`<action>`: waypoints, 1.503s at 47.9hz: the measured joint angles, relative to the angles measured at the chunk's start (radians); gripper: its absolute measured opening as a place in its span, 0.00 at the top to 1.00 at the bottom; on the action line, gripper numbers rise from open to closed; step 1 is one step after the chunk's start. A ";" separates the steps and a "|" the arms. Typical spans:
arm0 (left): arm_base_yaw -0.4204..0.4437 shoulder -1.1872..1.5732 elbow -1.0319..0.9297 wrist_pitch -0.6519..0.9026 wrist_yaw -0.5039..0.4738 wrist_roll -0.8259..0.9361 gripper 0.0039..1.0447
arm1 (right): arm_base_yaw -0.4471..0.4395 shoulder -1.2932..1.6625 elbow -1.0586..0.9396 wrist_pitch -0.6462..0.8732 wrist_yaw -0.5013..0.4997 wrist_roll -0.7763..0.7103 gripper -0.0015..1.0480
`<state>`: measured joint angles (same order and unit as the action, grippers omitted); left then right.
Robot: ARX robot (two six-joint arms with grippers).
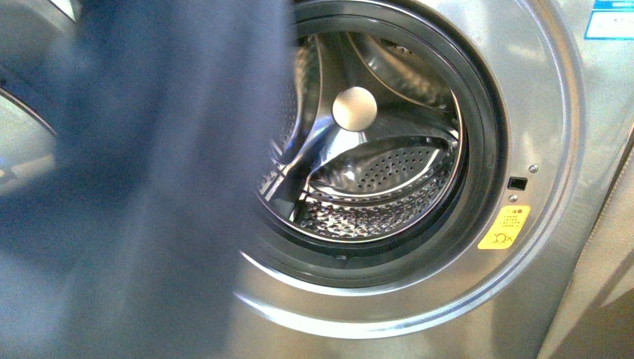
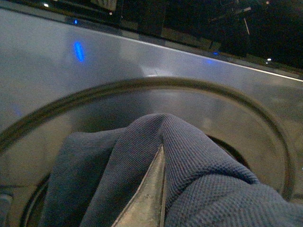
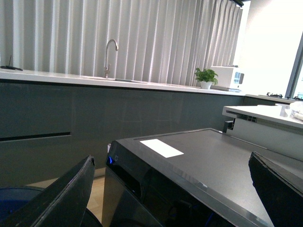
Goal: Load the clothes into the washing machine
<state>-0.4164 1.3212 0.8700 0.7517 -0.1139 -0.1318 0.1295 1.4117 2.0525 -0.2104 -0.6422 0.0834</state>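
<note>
The clothes [image 1: 149,179] are held bunched in the closed left gripper [image 2: 158,184], and the washing machine [image 1: 538,112] is blocked by them at its mouth's left. A yellow sticker [image 1: 504,226] is seen rightward; the right gripper [image 3: 170,161] is spread empty.

The clothes [image 1: 164,149] hung as a blurred curtain across the left part of the washing machine's [image 1: 553,149] porthole and blocked that side. The middle and right of the opening stood clear inside the dark gasket [image 1: 482,112]. The steel drum [image 1: 374,179] lay open to its back wall, with only its raised paddles jutting in. The right hand [image 3: 171,160] was spread wide above a dark appliance top [image 3: 213,161], open air between its fingers.
</note>
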 joint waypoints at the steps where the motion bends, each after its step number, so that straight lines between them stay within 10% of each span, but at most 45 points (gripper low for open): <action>1: 0.000 0.005 0.000 0.001 0.000 -0.001 0.93 | 0.000 0.000 0.000 0.000 0.000 0.000 0.07; 7: 0.000 0.036 0.005 0.004 -0.009 -0.005 0.93 | 0.002 -0.002 -0.002 0.005 0.015 0.000 0.07; 13: -0.003 0.083 0.027 0.004 -0.015 -0.003 0.93 | 0.050 -0.016 -0.033 0.145 0.388 0.009 0.07; 18: -0.010 0.125 0.035 0.016 -0.021 0.005 0.93 | 0.047 -0.062 -0.077 0.167 0.509 0.019 0.07; 51: -0.068 0.390 0.135 0.122 -0.068 0.136 0.93 | -0.312 -0.713 -0.959 0.146 0.306 0.263 0.07; 58: -0.076 0.431 0.166 0.124 -0.070 0.137 0.93 | -0.156 -0.854 -1.102 -0.109 0.599 0.066 0.26; 72: -0.078 0.508 0.245 0.122 -0.079 0.159 0.93 | -0.134 -1.048 -1.484 0.013 0.640 -0.064 0.67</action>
<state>-0.4946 1.8290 1.1145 0.8738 -0.1932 0.0277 -0.0048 0.3637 0.5686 -0.1974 -0.0017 0.0193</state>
